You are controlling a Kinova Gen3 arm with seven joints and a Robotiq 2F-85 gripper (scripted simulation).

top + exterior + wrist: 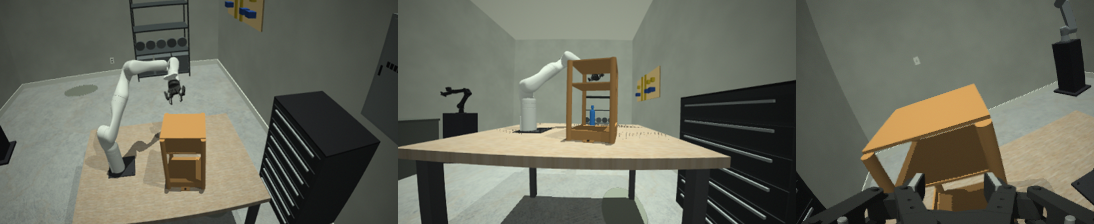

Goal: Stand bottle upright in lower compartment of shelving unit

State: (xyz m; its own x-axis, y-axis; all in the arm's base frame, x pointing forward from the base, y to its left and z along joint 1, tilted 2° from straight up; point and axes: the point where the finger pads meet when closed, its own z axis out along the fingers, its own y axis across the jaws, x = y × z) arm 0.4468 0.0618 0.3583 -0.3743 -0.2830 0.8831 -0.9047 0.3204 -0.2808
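Bottle: the blue bottle (592, 115) is standing upright, cap up, seen in the exterior view through the open frame of the shelving unit (592, 99); from that view it cannot be told whether it is standing inside the lower compartment or on the table (497, 148) behind the unit. It is hidden in the top and wrist views.

Bottle against fingers: the bottle is sitting well below the gripper (174, 94) and well apart from it, with nothing joining the two.

Fingers: the fingers are standing partly open, a little past halfway, gripping nothing and touching nothing.

Gripper: it is hanging in the air behind the unit, above the level of its top panel in the top view, pointing down and toward the unit; the wrist camera is looking down on the orange top panel and into the open back.

Arm: the white arm (115, 109) is rising from its base plate on the table to the unit's left, then reaching across behind it.

In the way: the unit's top panel, shelves and posts are standing between the gripper and the bottle.

Surroundings: a black drawer cabinet (313, 148) is standing beside the table, and a dark metal rack (160, 36) against the far wall.
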